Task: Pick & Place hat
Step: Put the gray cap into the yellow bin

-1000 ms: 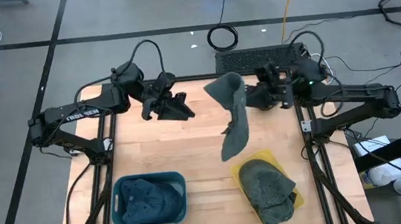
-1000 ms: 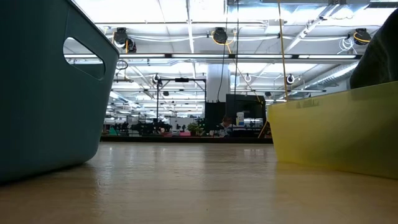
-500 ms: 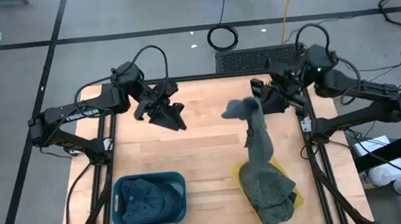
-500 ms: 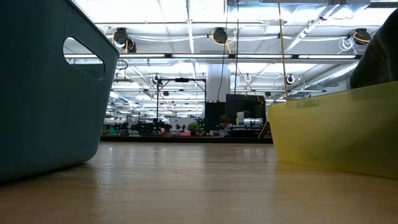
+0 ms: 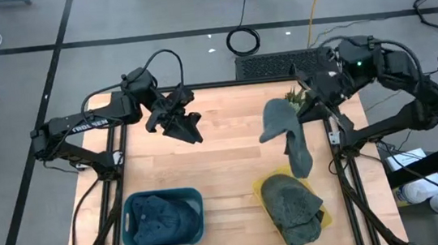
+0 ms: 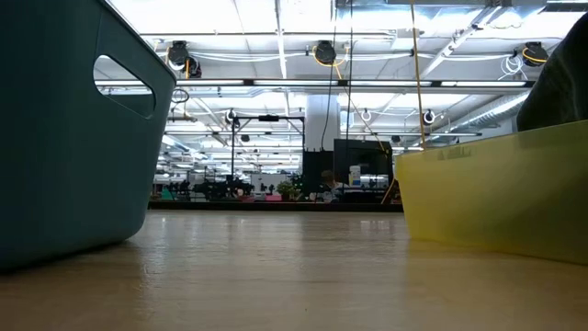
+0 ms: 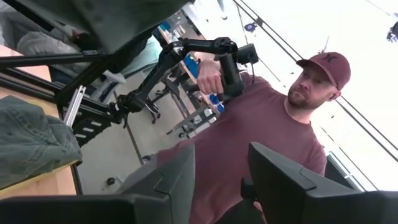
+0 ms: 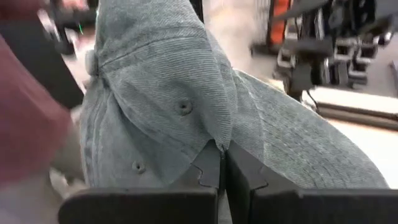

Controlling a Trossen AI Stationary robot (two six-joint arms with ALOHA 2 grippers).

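- Right gripper (image 5: 299, 107): fingers pinched on a grey cap (image 5: 285, 128) hanging above the yellow bin's (image 5: 320, 219) far edge.
- Left gripper (image 5: 187, 126): fingers spread, hovering over the table's (image 5: 222, 151) far left.
- Yellow bin: holds another grey cap (image 5: 291, 206).

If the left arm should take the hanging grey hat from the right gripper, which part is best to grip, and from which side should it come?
Probably the loose lower end of the hat, dangling free above the yellow bin. The right gripper is shut on its upper part, so that end is taken. The left gripper, open over the table's far left, would best come from the table's centre, level with that hanging end.
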